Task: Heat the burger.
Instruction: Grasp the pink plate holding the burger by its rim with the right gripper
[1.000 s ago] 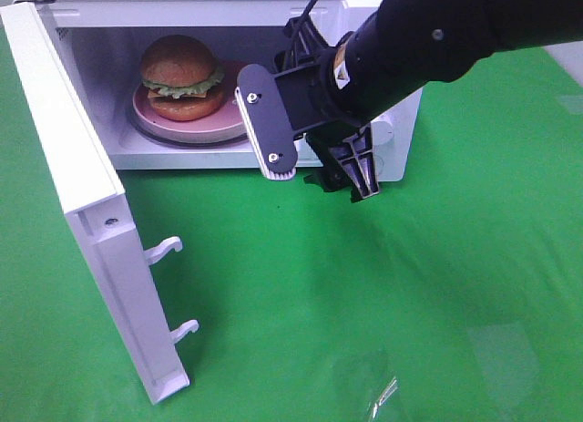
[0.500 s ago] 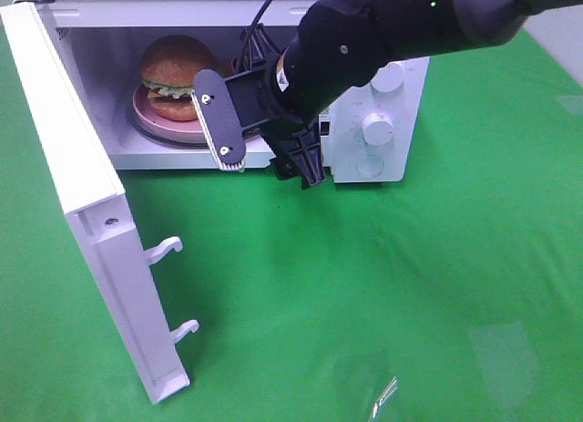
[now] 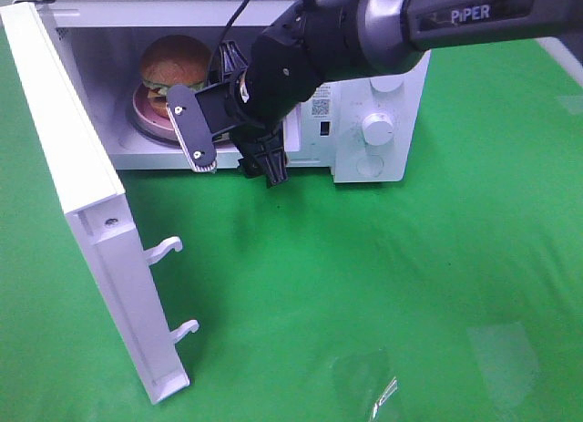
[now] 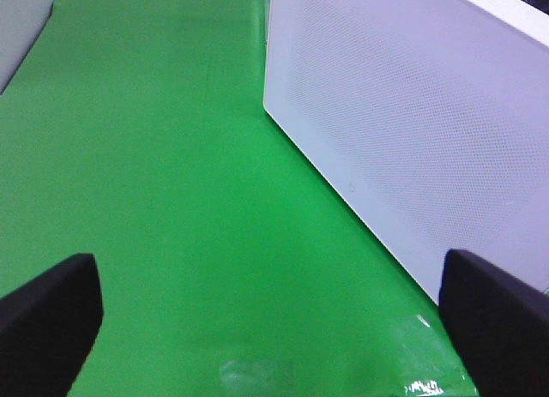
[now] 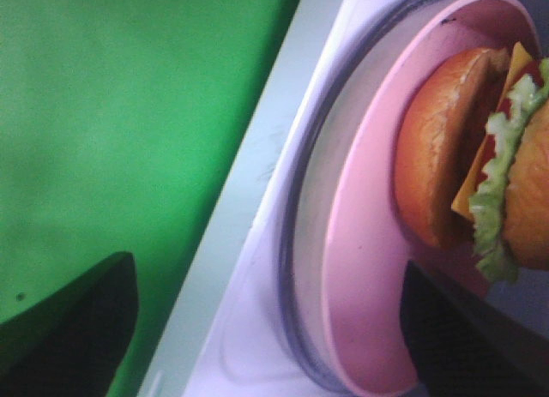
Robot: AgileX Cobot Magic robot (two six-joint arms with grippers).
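**Burger on a plate inside an open microwave, robot gripper at the opening**

A white microwave (image 3: 378, 94) stands on a green cloth (image 3: 383, 285). Its door (image 3: 86, 212) is swung fully open on the left side of the overhead view. Inside, the burger (image 3: 173, 62) sits upright on a pink plate (image 3: 144, 110), which rests on the round turntable (image 5: 300, 268). The burger has a glossy brown bun, and lettuce, cheese and tomato show at its edge.

The black right arm reaches in from the upper right. The right gripper (image 3: 239, 171) is at the front of the microwave opening, just in front of the plate. Its two fingers are spread wide and hold nothing. The wrist camera on that arm looks at the plate and burger up close, between the two fingers.

The left gripper (image 4: 273, 324) appears only in its own wrist view. Its fingers are also spread wide and empty, above the green cloth, near a white panel (image 4: 412, 123) with a fine dot pattern.
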